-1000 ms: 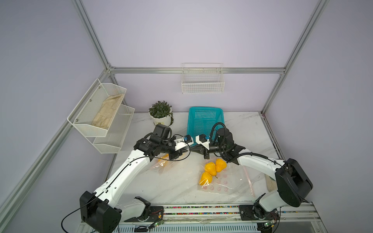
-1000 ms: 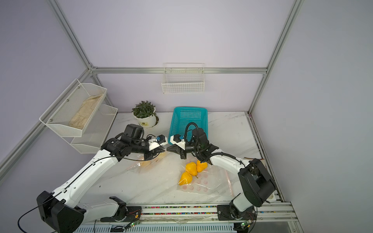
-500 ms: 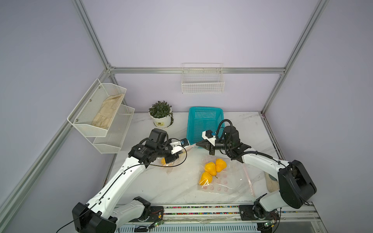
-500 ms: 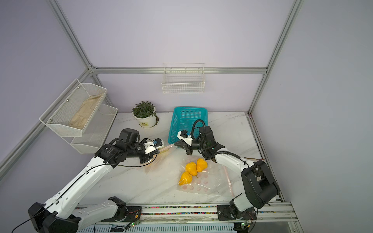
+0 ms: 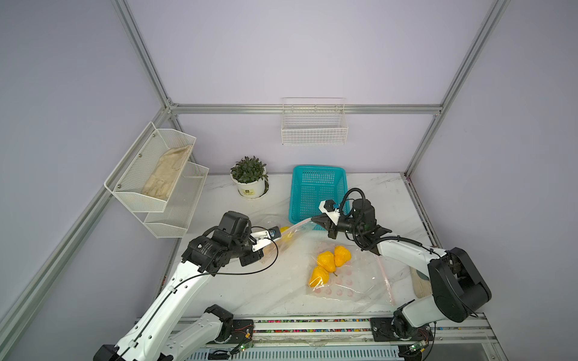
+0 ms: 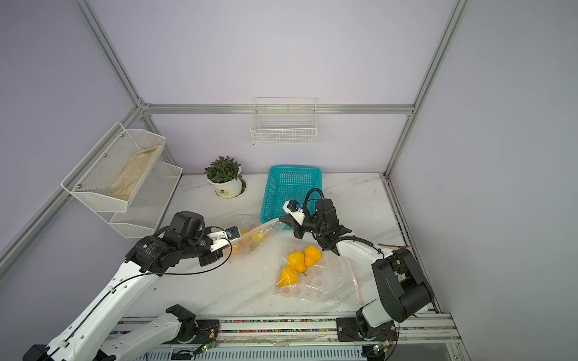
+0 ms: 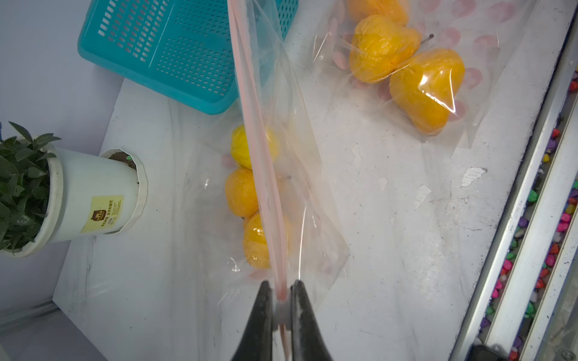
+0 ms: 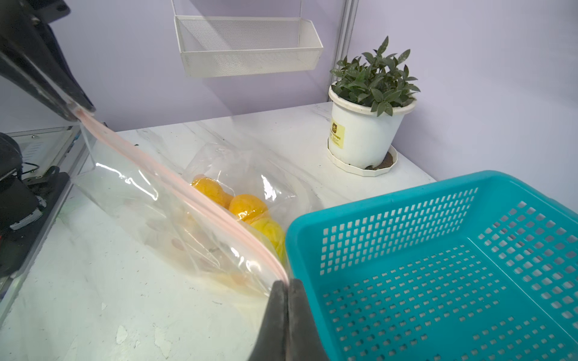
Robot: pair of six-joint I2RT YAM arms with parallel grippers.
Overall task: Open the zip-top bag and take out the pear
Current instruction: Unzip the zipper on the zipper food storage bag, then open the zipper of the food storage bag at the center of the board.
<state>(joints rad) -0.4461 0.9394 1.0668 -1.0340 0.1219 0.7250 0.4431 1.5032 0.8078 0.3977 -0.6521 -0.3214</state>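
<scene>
left fingers [image 7: 259, 318] pinching zip-top bag [image 7: 300, 193] seal end | right fingers [image 8: 276, 312] pinching opposite end | pears [image 7: 242, 192] inside

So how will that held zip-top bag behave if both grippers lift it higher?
Probably floppy: the clear film of the zip-top bag sags and creases below the zip strip stretched between the left gripper and right gripper. Likely bottom-heavy, since the pears sit bunched low; they may shift or swing.
</scene>
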